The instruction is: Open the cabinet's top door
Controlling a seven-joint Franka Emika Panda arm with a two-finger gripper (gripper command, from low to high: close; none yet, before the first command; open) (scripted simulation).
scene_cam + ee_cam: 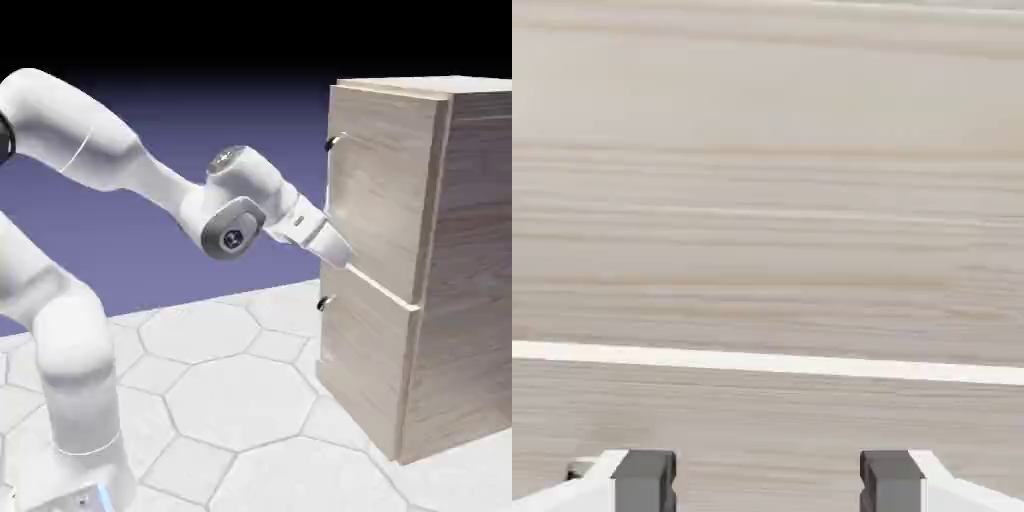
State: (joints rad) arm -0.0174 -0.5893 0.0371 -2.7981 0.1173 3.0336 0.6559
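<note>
- On the wrist joint (234,238) of the white arm (110,135), bears a round dark badge with a pale mark, too small to read.
- On the upper side of the same wrist, carries another round disc (227,159), with detail too fine to make out.
- Down at the robot's base (75,490), shows small dark marks beside a glowing blue strip (105,498), again too small to read as letters.
- At the exterior view's right, places the top door (385,190) on the upper front of the tall wooden cabinet (475,260), closed, with a curved silvery handle (334,143) along the edge toward the exterior view's left.
- Below it, shows the bottom door (365,350) with a small dark handle (322,303), and around the cabinet's foot, pale floor tiles (240,400); reveals most of the arm too, reaching to the cabinet front near the seam between the doors.
- Only in the hand view, shows the claw (768,482) plainly: spread, with grey tips well apart and bare wood grain seen between them.
- Also up close there, shows a pale strip (768,362) crossing the wood, and beside the left-hand tip in the picture, a small shiny piece (580,467), partly hidden, impossible to name surely.
</note>
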